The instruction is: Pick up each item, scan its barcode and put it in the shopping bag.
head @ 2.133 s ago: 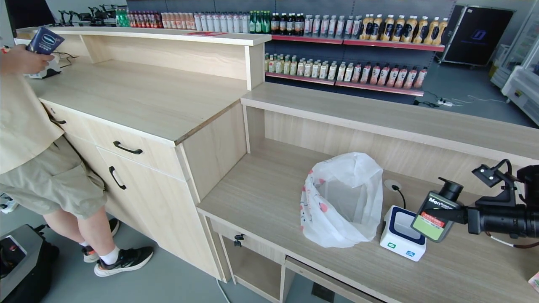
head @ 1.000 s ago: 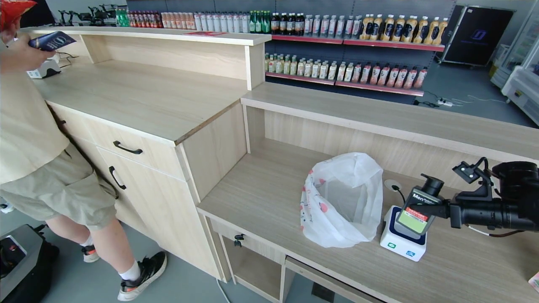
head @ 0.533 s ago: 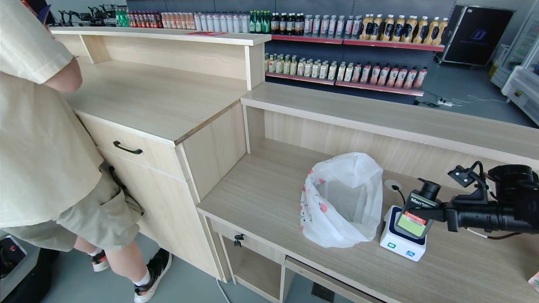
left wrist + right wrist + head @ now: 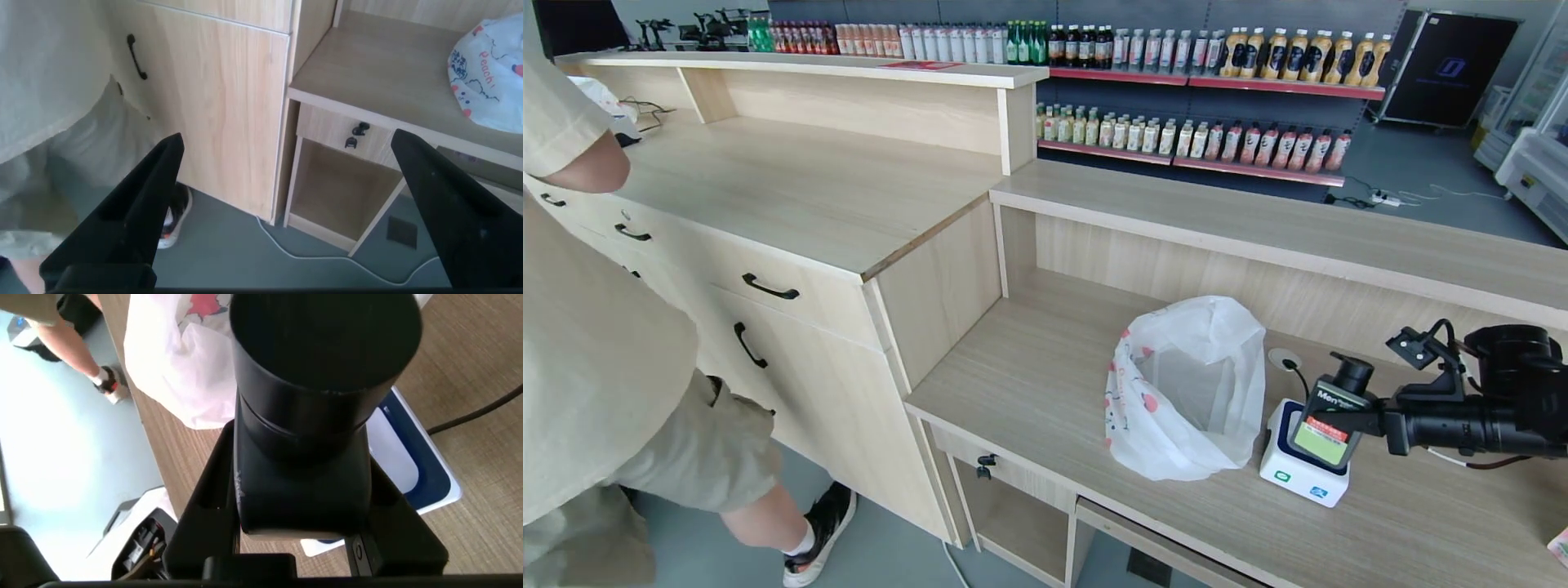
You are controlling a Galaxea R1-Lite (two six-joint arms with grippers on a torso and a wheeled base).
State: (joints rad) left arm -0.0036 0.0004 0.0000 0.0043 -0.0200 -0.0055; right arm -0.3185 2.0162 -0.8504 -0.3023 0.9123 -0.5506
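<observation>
Bottle (image 4: 1319,443), dark with a green and red label, was clamped in the right end effector (image 4: 1342,419) and held tilted over the white and blue scanner (image 4: 1289,479) on the table (image 4: 1029,367). Shopping bag (image 4: 1184,392) stood open just beside the scanner, on its left. Left end effector (image 4: 288,143) hung spread wide, grasping nothing, over the floor (image 4: 245,253) by the table's front.
</observation>
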